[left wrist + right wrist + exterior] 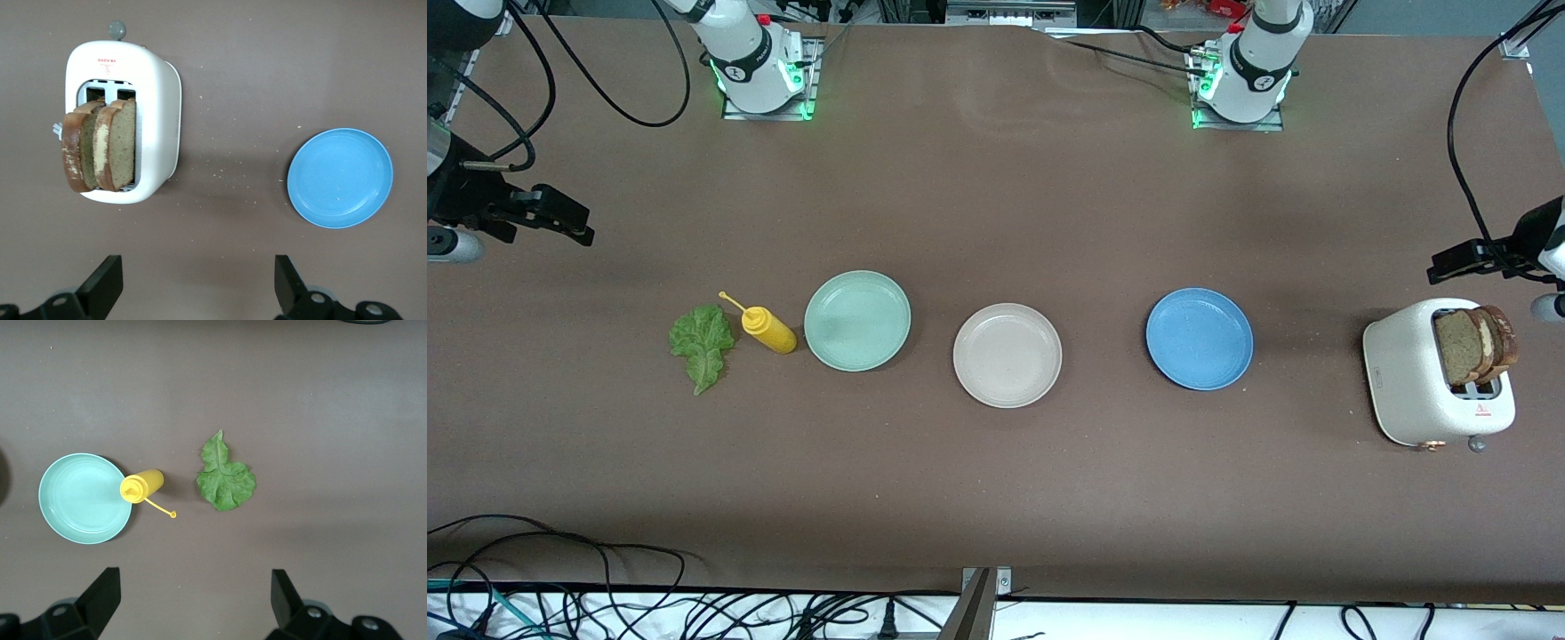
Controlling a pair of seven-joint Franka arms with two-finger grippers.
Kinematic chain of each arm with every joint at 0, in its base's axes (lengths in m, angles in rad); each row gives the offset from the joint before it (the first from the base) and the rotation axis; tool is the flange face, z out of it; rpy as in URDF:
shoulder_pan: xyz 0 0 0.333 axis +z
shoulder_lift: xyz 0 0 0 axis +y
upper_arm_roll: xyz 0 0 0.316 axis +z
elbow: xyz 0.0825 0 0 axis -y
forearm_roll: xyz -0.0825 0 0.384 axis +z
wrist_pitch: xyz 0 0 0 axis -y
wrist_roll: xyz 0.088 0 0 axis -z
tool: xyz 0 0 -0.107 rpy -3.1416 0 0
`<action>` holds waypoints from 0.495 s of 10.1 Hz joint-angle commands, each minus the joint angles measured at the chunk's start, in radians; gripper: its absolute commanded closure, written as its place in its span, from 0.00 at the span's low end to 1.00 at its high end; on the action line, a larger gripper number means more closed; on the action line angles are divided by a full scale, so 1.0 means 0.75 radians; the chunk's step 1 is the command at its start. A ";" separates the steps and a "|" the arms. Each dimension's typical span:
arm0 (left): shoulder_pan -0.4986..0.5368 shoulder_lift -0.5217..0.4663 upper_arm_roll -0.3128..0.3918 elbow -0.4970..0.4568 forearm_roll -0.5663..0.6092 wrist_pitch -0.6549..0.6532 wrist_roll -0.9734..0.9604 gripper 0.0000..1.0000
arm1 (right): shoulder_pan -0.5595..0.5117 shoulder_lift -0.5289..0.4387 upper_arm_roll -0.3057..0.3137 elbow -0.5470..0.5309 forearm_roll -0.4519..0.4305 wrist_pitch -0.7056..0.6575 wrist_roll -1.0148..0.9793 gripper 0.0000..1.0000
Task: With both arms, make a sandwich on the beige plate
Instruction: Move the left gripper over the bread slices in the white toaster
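Both end effectors (left, right) gape empty, bodies cropped.

Brown table, bearing a row: lettuce leaf and yellow squeeze bottle below the right gripper, green plate beside the bottle, beige plate midway, blue plate and white toaster below the left gripper.

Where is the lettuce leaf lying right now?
In the front view the lettuce leaf lies flat on the table toward the right arm's end, beside the yellow squeeze bottle, which stands between it and the mint-green plate.
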 commanded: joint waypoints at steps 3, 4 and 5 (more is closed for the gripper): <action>0.031 0.071 -0.010 0.024 0.109 0.066 0.064 0.00 | 0.000 0.002 -0.003 0.016 0.015 -0.013 0.002 0.00; 0.061 0.100 -0.010 0.024 0.111 0.081 0.086 0.00 | 0.000 0.002 -0.003 0.016 0.015 -0.011 0.002 0.00; 0.086 0.126 -0.010 0.024 0.109 0.121 0.109 0.00 | 0.000 0.002 -0.003 0.016 0.015 -0.017 0.002 0.00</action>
